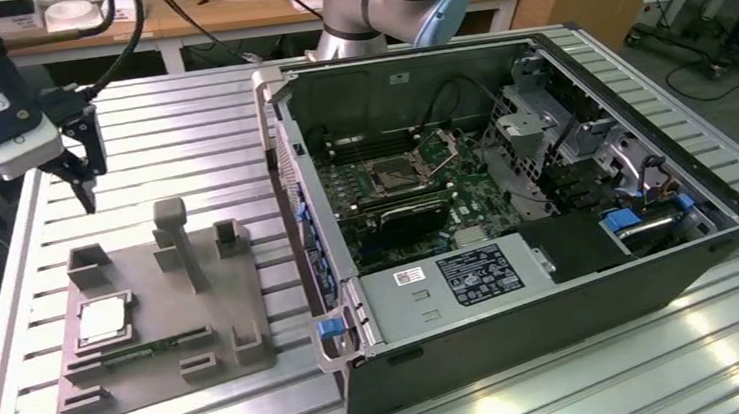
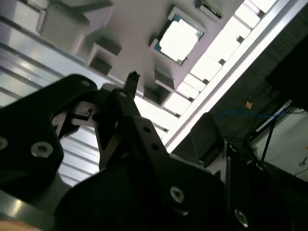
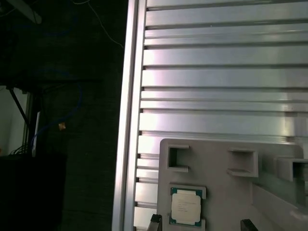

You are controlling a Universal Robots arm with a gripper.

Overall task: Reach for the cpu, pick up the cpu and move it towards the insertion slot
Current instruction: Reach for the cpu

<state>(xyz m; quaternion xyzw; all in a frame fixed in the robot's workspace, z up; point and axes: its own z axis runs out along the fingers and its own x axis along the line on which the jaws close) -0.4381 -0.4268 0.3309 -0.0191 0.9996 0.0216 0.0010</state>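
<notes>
The cpu [image 1: 102, 319] is a flat silver square lying in a pocket of the grey holder plate [image 1: 223, 290] on the exterior view's left. My gripper [image 1: 91, 186] hangs in the air above the table, behind the holder and apart from the cpu, holding nothing. In the first wrist view the cpu [image 3: 186, 206] lies between my two dark fingertips [image 3: 155, 221], which stand wide apart, so my gripper [image 3: 200, 224] is open. It also appears as a bright square, the cpu [image 2: 179, 41], in the second wrist view. The insertion slot [image 1: 398, 172] sits inside the open computer case, its retention plate raised.
The open computer case [image 1: 591, 278] fills the exterior view's right half of the slatted metal table [image 1: 188, 112]. The holder carries an upright post [image 1: 174, 229] and a green memory stick [image 1: 154, 348]. The table's edge [image 3: 126, 120] drops to a dark floor.
</notes>
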